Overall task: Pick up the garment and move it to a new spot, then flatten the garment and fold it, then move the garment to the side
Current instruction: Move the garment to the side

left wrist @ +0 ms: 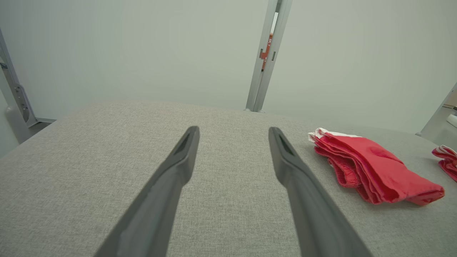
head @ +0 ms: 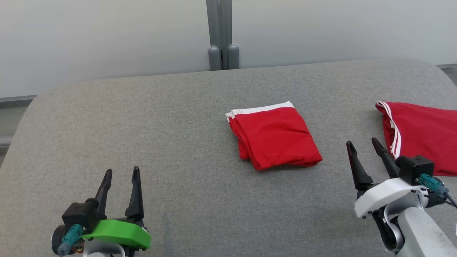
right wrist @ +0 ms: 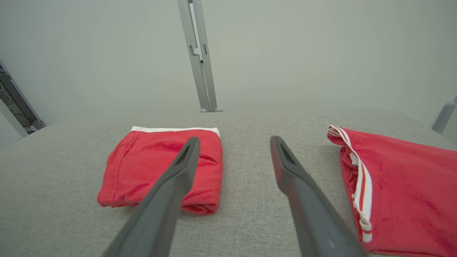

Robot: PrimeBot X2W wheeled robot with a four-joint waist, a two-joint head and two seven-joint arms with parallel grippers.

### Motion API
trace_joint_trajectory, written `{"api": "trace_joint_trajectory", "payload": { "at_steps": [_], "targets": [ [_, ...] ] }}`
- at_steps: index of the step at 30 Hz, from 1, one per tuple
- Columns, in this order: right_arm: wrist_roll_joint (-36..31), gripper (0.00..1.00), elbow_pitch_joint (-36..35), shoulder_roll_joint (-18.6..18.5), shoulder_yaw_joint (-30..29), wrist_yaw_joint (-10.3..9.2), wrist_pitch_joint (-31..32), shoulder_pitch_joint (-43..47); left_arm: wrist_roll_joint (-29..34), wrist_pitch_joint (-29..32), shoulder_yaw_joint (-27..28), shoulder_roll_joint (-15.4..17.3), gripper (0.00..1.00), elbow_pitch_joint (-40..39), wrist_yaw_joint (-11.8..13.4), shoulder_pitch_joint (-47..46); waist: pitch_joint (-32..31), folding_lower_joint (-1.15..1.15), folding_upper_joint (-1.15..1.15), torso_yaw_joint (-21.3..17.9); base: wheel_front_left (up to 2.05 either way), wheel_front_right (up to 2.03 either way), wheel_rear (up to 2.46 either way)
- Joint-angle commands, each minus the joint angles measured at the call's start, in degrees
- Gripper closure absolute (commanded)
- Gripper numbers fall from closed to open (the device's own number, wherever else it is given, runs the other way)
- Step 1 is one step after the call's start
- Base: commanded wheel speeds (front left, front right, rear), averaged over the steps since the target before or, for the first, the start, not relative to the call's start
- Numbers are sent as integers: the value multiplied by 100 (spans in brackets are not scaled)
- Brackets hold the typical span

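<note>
A red garment with a white band [head: 275, 137] lies folded into a neat rectangle at the middle of the grey fabric-covered table [head: 171, 121]; it also appears in the wrist views [left wrist: 371, 167] [right wrist: 142, 164]. A second red garment with white side stripes [head: 425, 135] [right wrist: 410, 192] lies folded at the table's right edge, its tip in the left wrist view [left wrist: 446, 159]. My left gripper [head: 122, 170] [left wrist: 234, 129] hovers open at the near left, holding nothing. My right gripper [head: 362, 141] [right wrist: 235, 138] is open and empty between the two garments, near the striped one's edge.
A grey metal post [head: 221, 35] stands behind the table's far edge against a pale wall. The table's corners are rounded at the far left and far right. Bare grey cloth stretches across the left half of the table.
</note>
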Motion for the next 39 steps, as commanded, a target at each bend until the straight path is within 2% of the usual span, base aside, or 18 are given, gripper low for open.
{"api": "trace_joint_trajectory", "payload": {
  "at_steps": [1,12,15,20,24,29,33,39],
  "targets": [
    [-2,0,20,-17,-21,3,-35,-12,58,2,18,20,0,3,-11,70,5,0,0,7,0,0,0],
    [-49,0,69,28,-78,3,-55,-17,53,2,6,20,0,-53,-13,107,49,0,0,66,0,0,0],
    [-25,0,123,9,-52,3,140,-143,26,2,-22,20,0,-69,-13,92,97,0,0,114,0,0,0],
    [207,0,198,-69,-50,3,1201,-594,-22,2,-116,20,0,-184,-14,9,308,0,0,290,0,0,0],
    [281,0,295,-169,-12,2,2453,-1091,-79,1,-268,20,0,-382,-14,-143,571,0,0,537,0,0,0],
    [188,0,595,-127,-480,-1,3823,-1770,-148,2,-419,20,0,-599,-13,-359,979,0,0,903,0,0,0],
    [-165,0,873,42,-1017,3,4457,-2130,-239,2,-522,20,0,-695,-13,-548,1256,0,0,1193,0,0,0],
    [-778,0,1117,322,-1688,3,4848,-2304,-344,2,-628,18,0,-755,1,-688,1503,0,0,1446,0,0,0]
  ]
}}
